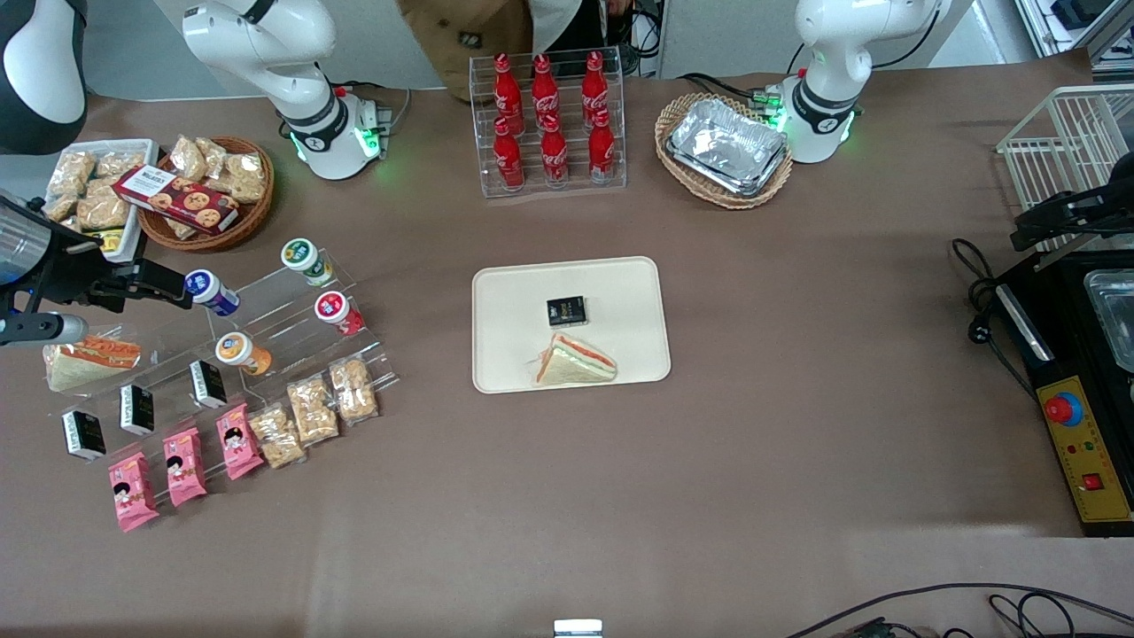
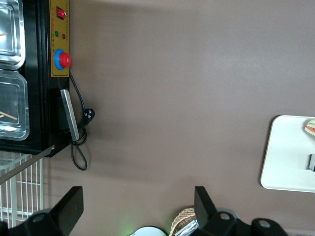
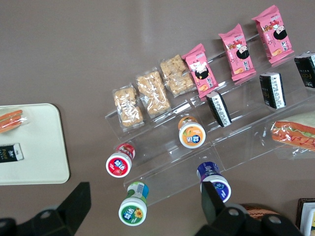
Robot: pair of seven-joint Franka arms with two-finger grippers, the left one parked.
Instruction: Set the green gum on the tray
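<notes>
gripper (image 3: 142, 206): spread open, empty, hovering above green gum | green gum (image 1: 306, 259): lying on clear stepped rack (image 1: 292, 310), beside red bottle (image 1: 337, 311), well apart from tray | tray (image 1: 620, 292): toward parked arm's end from rack, holding black box (image 1: 566, 311) and sandwich (image 1: 574, 361)
</notes>
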